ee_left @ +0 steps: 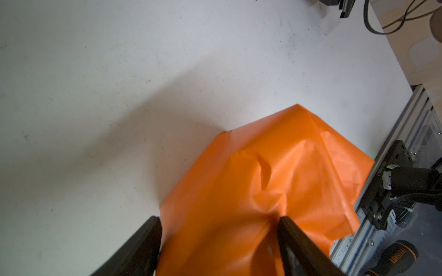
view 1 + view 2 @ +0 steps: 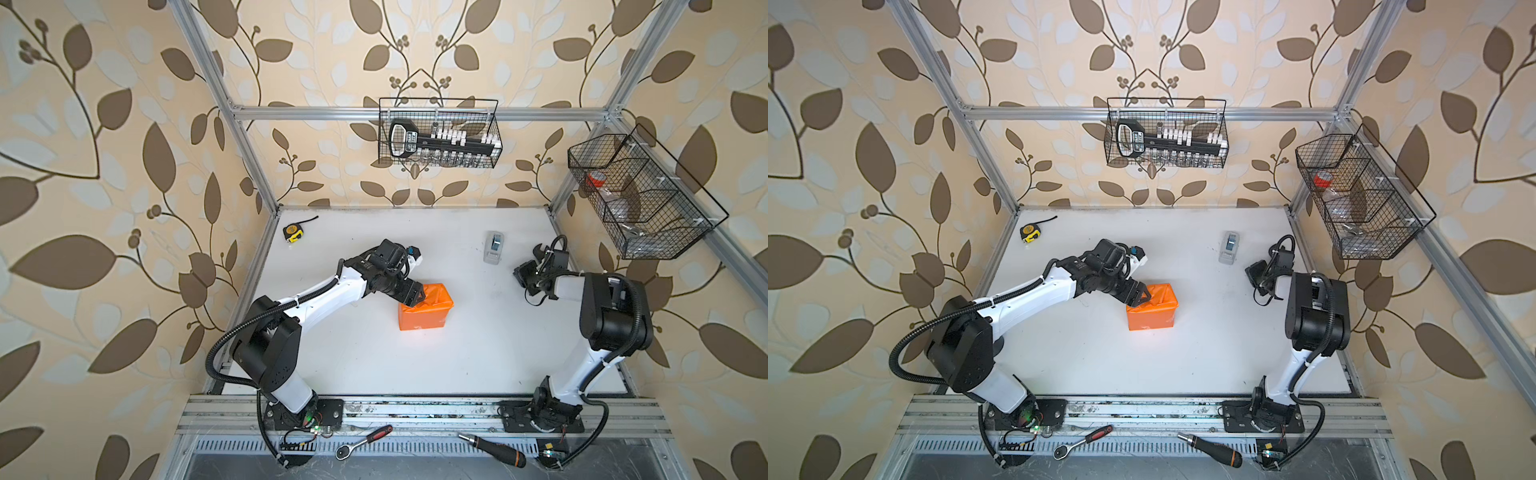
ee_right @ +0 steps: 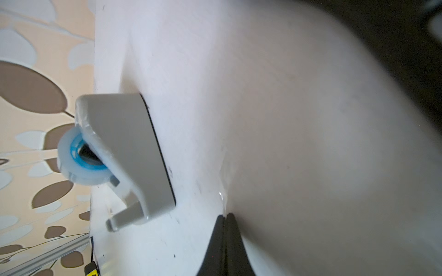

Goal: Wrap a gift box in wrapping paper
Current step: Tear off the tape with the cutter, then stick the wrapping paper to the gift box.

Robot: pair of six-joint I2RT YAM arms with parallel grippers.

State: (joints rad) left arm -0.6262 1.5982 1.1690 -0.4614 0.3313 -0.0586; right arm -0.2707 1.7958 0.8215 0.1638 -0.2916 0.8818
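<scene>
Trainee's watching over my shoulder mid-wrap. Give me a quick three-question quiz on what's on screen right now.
1. True or false: the right jaws are shut.
2. Which thing lies nearest the right jaws? A) tape measure B) tape dispenser C) ratchet
3. Fill in: the ____ jaws stand open at a top corner of the folded wrapping paper.

Key: 1 true; 2 B; 3 left.
</scene>
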